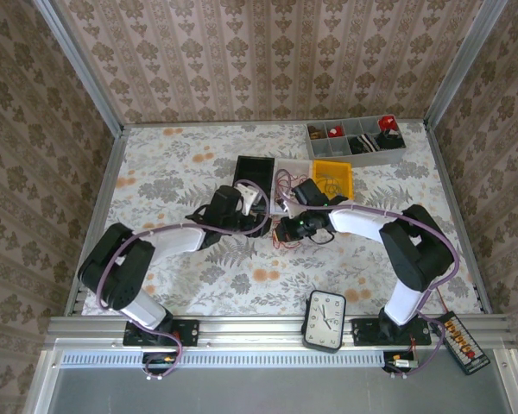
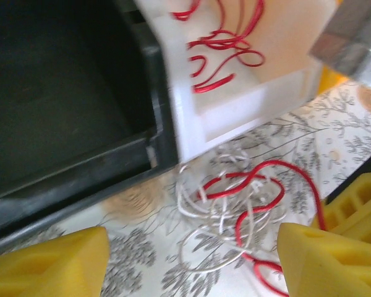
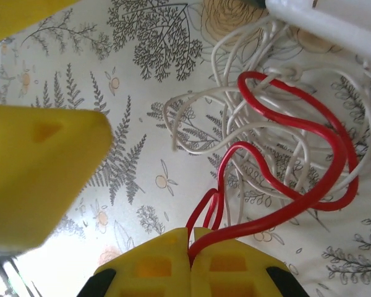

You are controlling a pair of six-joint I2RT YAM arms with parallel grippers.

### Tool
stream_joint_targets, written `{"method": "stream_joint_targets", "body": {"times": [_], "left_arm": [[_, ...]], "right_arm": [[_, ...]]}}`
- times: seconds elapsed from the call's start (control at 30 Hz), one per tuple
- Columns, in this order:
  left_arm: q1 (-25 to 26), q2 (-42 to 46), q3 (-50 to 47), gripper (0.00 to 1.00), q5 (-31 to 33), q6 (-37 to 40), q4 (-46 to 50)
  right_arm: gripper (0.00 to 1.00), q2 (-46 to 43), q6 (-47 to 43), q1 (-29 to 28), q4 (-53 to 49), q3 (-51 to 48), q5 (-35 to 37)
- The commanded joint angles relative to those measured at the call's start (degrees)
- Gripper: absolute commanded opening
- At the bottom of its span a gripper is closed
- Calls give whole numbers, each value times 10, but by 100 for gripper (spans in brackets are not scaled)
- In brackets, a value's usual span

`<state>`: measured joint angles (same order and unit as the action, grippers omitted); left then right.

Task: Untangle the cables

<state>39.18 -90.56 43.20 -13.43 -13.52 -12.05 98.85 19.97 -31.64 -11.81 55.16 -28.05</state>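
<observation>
From above, your cables (image 1: 279,231) lie mid-table, just on the near side of the white bin (image 1: 295,164). At the left wrist, the left gripper (image 2: 191,263) stands spread, one finger on each side of them; they look light, limp and springy. At the right wrist, the right gripper (image 3: 190,247) is clenched on a red wire (image 3: 297,204); I'd grip close to a free end.

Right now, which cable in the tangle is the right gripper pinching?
The red cable; its loop runs into the shut right gripper, while the white cables lie loose.
</observation>
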Motion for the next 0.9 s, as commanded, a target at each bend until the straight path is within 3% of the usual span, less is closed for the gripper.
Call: {"method": "stream_joint_targets", "body": {"times": [0.0,0.5,0.87], "left_arm": [[4,-22,28,72,-51,31,6],[7,-114,83,56,-79,29,24],[8,-154,114,10,-79,50,94]], "right_arm": [[0,-13,28,20,19,-21,-48],[0,-34,47,40,46,-57,-39],[0,-68,82,68,78,-86,-11]]}}
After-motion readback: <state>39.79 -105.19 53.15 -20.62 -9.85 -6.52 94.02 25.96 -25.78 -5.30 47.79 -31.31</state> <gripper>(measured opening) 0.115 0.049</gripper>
